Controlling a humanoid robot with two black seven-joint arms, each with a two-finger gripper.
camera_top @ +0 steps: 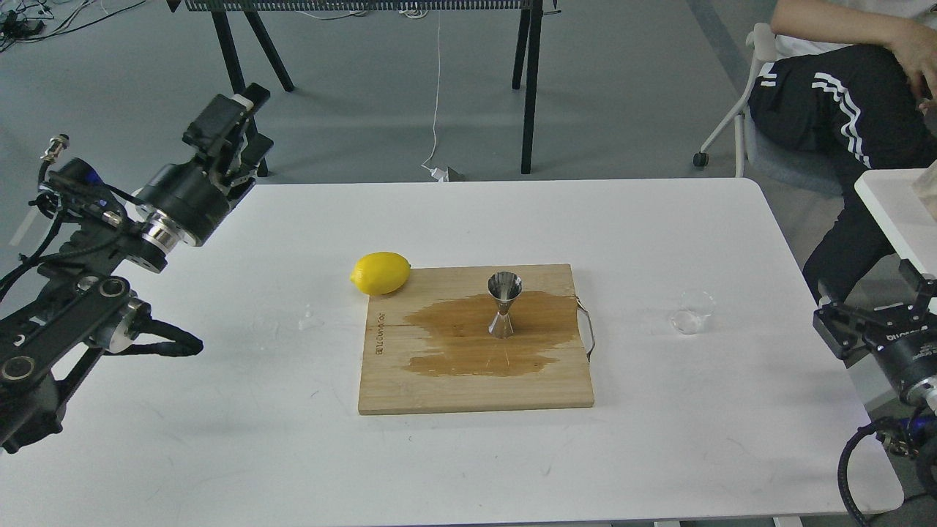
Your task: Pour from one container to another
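Observation:
The steel jigger (504, 306) stands upright on a wooden cutting board (410, 388), in the middle of a brown wet stain. To the right of the board, the small clear glass cup (692, 312) sits upright on the white table. My left gripper (238, 128) is raised at the far left, beyond the table's back-left corner and far from both containers; its fingers are open. At the right edge, beside the table and right of the glass cup, my right gripper (875, 304) is open and holds nothing.
A yellow lemon (381, 272) lies at the board's back-left corner. A few clear droplets (308, 320) sit on the table left of the board. A seated person (842, 95) is at the back right, and a second white table (889, 212) stands at the right.

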